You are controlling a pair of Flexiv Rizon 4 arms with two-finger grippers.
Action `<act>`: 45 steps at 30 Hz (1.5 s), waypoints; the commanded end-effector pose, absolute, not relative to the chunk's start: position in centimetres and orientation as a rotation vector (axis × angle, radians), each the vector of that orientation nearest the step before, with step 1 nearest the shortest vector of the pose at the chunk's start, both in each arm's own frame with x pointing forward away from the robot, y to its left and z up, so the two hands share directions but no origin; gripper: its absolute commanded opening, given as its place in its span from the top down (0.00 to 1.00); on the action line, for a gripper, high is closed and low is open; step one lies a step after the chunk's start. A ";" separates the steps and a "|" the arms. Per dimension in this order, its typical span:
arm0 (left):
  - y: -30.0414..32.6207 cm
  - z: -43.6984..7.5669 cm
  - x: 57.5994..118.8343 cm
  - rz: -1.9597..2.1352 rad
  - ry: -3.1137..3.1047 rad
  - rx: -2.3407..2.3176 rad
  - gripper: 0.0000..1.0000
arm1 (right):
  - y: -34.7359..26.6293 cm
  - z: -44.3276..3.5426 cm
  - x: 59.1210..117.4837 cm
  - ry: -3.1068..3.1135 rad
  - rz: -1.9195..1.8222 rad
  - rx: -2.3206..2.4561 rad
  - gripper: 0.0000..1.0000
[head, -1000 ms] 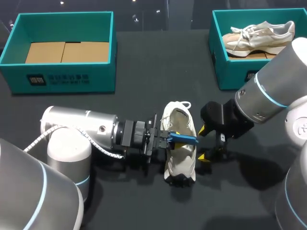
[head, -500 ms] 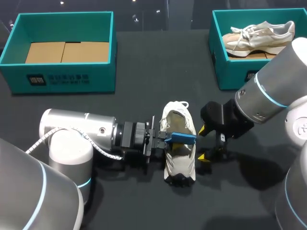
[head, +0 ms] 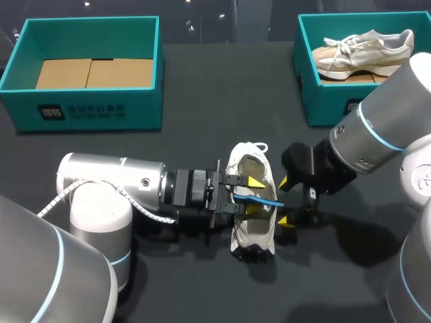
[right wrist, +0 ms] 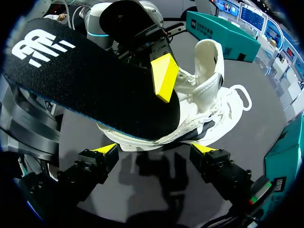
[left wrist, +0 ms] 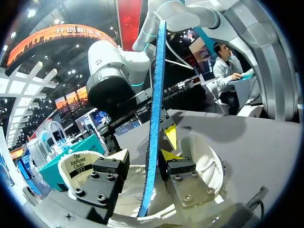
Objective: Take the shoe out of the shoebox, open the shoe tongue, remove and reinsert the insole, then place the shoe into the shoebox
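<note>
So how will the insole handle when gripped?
The insole is probably light and bendy: a thin sheet, a mere sliver edge-on in the left wrist view. Standing on edge in the shoe between the left gripper's open fingers, it may well tip over.

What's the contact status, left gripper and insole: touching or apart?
Touching. The left wrist view shows the insole edge-on against one finger of the left gripper, with a gap to the other finger.
</note>
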State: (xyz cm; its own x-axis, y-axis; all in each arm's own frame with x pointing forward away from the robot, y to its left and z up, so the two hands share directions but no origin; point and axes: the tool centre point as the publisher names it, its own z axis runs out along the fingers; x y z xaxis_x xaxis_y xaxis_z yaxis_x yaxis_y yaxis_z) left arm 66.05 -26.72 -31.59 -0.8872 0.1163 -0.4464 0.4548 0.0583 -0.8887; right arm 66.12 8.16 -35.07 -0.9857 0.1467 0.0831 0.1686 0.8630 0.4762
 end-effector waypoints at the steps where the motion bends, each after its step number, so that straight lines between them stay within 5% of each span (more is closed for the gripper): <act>1: -26.6 -30.5 65.0 -1.888 2.082 0.580 0.60 | 8.2 -35.1 65.9 -2.994 -0.770 -0.255 0.00; 6: -27.2 -29.1 64.2 -1.879 2.057 0.609 0.63 | 8.2 -35.1 65.9 -2.994 -0.770 -0.255 0.00; 10: -27.5 -28.7 63.7 -1.863 2.056 0.642 1.00 | 8.2 -35.1 65.9 -2.994 -0.770 -0.255 0.00; 40: -26.9 -32.6 66.7 -1.765 2.049 0.690 1.00 | 8.2 -35.1 65.9 -2.994 -0.770 -0.255 0.00; 42: -26.8 -32.0 66.3 -1.768 2.047 0.687 0.79 | 8.2 -35.1 65.9 -2.994 -0.770 -0.255 0.00; 45: -26.7 -31.1 65.6 -1.781 2.039 0.671 0.77 | 8.2 -35.1 65.9 -2.994 -0.770 -0.255 0.00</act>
State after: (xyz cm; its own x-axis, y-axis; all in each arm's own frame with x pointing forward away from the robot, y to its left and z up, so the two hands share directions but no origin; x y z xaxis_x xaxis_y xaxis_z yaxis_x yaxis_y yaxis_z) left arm 66.46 -27.28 -31.84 -0.8258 0.1332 -0.5480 0.5606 0.0884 -0.8233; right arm 66.12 8.16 -35.07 -0.9857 0.1467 0.0831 0.1686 0.8630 0.4762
